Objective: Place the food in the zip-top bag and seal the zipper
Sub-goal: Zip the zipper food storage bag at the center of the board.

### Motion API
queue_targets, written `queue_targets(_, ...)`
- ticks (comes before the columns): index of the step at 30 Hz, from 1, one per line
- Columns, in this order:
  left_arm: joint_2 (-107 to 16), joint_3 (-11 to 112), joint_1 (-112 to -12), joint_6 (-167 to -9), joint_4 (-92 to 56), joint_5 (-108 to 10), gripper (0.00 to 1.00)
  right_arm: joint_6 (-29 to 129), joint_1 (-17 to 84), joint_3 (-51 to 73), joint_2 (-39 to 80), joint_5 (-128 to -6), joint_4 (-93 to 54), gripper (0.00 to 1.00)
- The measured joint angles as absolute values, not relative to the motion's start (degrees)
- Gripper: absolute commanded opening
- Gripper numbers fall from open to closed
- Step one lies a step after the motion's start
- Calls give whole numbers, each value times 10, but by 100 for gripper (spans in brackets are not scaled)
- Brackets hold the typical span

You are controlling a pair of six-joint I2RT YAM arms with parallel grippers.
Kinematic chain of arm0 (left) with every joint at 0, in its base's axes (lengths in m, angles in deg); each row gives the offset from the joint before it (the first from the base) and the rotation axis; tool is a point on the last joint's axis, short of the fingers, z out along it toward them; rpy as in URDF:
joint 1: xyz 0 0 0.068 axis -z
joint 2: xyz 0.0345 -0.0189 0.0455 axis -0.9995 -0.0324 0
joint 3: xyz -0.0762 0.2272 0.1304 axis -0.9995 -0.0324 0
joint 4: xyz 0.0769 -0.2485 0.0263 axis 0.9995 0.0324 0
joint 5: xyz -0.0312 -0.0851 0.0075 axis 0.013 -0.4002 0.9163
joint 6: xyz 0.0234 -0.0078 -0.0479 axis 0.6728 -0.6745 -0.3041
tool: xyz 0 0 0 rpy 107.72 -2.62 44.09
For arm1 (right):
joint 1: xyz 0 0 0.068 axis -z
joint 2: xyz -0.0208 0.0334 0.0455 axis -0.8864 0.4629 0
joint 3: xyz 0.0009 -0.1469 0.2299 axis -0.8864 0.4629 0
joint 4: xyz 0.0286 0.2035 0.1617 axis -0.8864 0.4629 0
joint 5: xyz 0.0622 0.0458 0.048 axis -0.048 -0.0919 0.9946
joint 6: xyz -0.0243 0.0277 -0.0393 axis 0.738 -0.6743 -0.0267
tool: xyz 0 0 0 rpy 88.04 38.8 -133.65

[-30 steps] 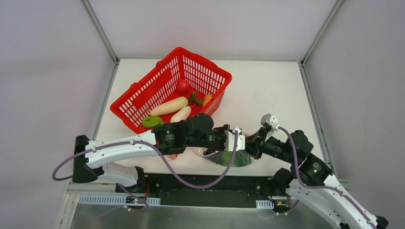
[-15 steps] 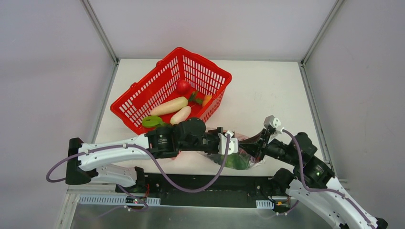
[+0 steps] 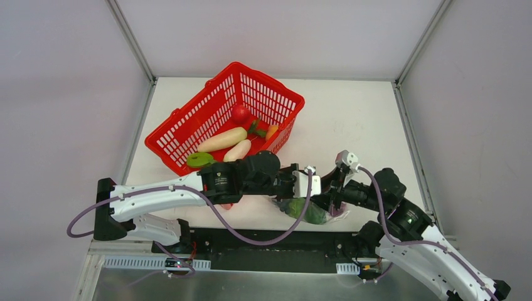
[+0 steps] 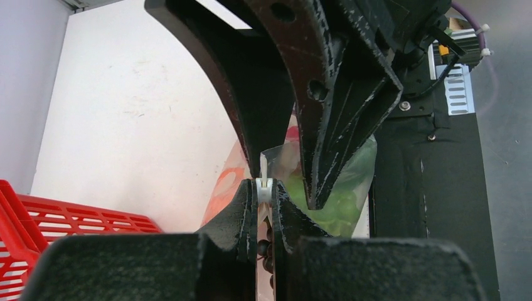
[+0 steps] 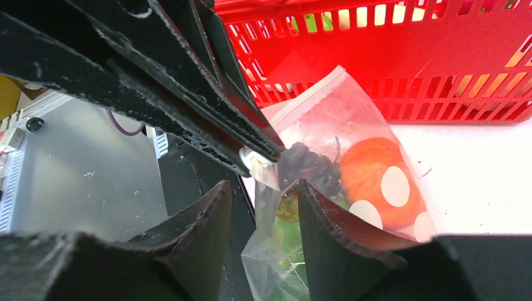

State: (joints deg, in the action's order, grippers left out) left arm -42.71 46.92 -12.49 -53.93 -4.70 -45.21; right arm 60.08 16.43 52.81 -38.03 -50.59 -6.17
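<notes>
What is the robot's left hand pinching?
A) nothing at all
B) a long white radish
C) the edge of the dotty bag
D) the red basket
C: in the left wrist view the left gripper has its two fingers pressed together on the whitish zipper strip along the edge of the zip-top bag.
</notes>
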Motion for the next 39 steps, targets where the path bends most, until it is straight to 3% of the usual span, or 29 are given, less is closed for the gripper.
queue_targets(7,-431,479,-125,-539,-24,-466,0,625,164,528,-372,-506,-63,0)
queue_targets(17,-430,480,-125,-546,-36,-461,0,615,164,543,-427,-544,-75,0)
queue_targets(36,-350,363,-127,-617,-77,-384,0,592,164,562,-483,-567,-87,0)
queue_targets(39,-345,359,-129,-625,-76,-383,0,595,164,561,-474,-559,-87,46)
